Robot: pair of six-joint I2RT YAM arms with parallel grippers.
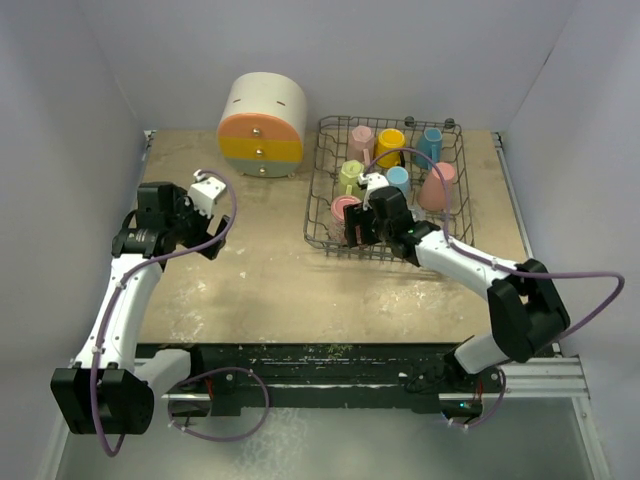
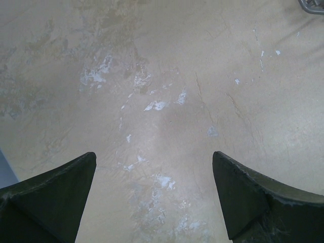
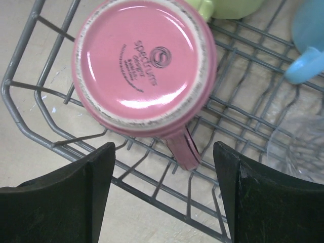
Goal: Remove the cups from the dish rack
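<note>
The dish rack, a dark grey wire basket, stands at the back right of the table. It holds several cups: pink, yellow, light blue, pale green and salmon. A pink mug sits upside down in the rack's near left corner, with its handle pointing at my right gripper. That gripper hovers open over the rack's front edge, fingers either side of the handle and not touching it. A clear glass stands to the right. My left gripper hangs open over bare table.
A round cream cabinet with coloured drawers stands at the back, left of the rack. White walls close in the table on three sides. A corner of the rack shows at the top right of the left wrist view.
</note>
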